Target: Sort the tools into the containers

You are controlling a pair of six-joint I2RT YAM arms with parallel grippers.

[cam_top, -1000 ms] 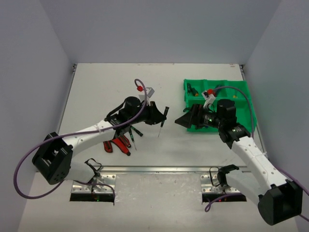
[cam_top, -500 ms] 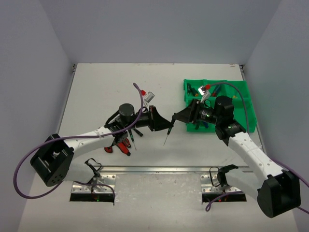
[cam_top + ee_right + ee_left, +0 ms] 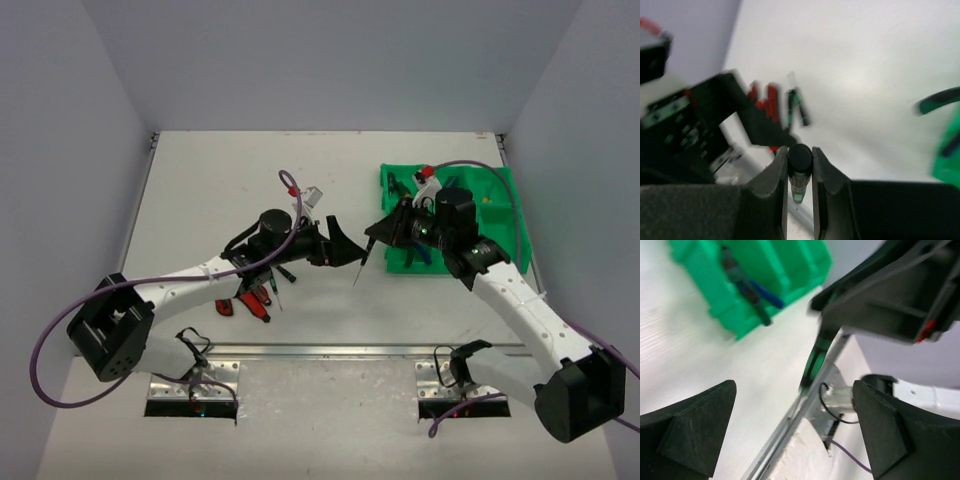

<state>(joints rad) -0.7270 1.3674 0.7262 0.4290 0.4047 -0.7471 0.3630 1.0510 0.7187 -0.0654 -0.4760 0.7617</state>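
A thin screwdriver with a round black butt cap and a green band just below it is held off the tabletop at the centre of the overhead view. Its slim metal shaft slants down toward the lower edge of the frame. The right end effector has hold of it. In the right wrist view the two smooth black fingers are closed on the handle from either side, with only the handle's width between them.

The left end effector sits just beside it toward the picture's left. Its wedge-shaped matt black pads are spread wide with nothing gripped. In the left wrist view the screwdriver shows in that gap only as a dark, green-tinged streak, blurred.

The bright green plastic tray, with moulded dividing walls, lies at the right of the overhead view. The right arm covers its near compartments, so their contents are hard to make out. In the upper left of the left wrist view a dark tool with a blue handle pokes over one wall, smeared.

Left of centre and lower in the overhead view, red-handled cutters and thin green-handled screwdrivers lie in a loose pile on the pale, matt tabletop. The left arm partly hides them.
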